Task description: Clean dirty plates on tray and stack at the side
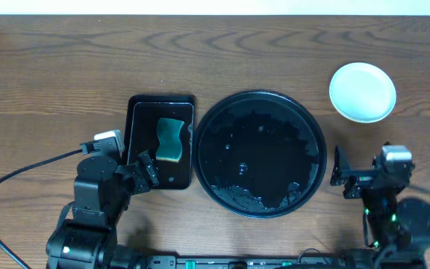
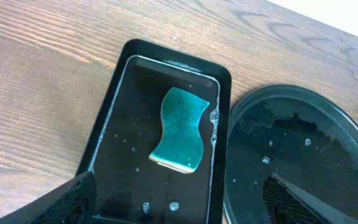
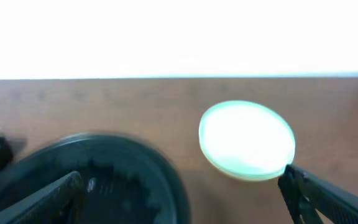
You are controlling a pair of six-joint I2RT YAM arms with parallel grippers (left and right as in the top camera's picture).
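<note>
The round black tray (image 1: 273, 153) lies at the table's centre, wet, with no plate on it. It also shows in the left wrist view (image 2: 309, 149) and the right wrist view (image 3: 126, 177). A pale mint plate (image 1: 363, 91) sits on the wood to the tray's upper right, clean on top; I cannot tell whether others lie under it. It shows blurred in the right wrist view (image 3: 247, 140). My left gripper (image 1: 136, 173) (image 2: 179, 186) is open and empty over the near end of the rectangular tray. My right gripper (image 1: 363, 170) (image 3: 180, 179) is open and empty, right of the round tray.
A smaller rectangular black tray (image 1: 134, 142) (image 2: 104, 149) stands left of the round tray, holding water and a teal sponge (image 1: 170, 140) (image 2: 180, 129). A black cable (image 1: 21, 175) runs over the wood at the left.
</note>
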